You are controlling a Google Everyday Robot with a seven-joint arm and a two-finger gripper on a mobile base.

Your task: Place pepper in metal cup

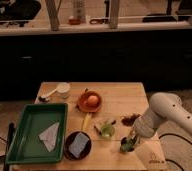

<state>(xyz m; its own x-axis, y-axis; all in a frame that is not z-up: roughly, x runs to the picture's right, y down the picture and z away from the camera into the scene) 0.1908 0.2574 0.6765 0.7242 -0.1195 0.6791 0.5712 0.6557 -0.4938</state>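
My gripper is low over the front right part of the wooden table. It is opening to let go of a small green pepper, at or just above the tabletop. A see-through cup stands just left of the gripper near the table's middle front, with a green tint inside. The gripper is over the metal cup. My white arm comes in from the right.
A green tray with a white paper lies at the front left. A black bowl holds a blue sponge, and an orange bowl holds a round fruit. There is a white cup at the back left, a dark red object and a yellow item.
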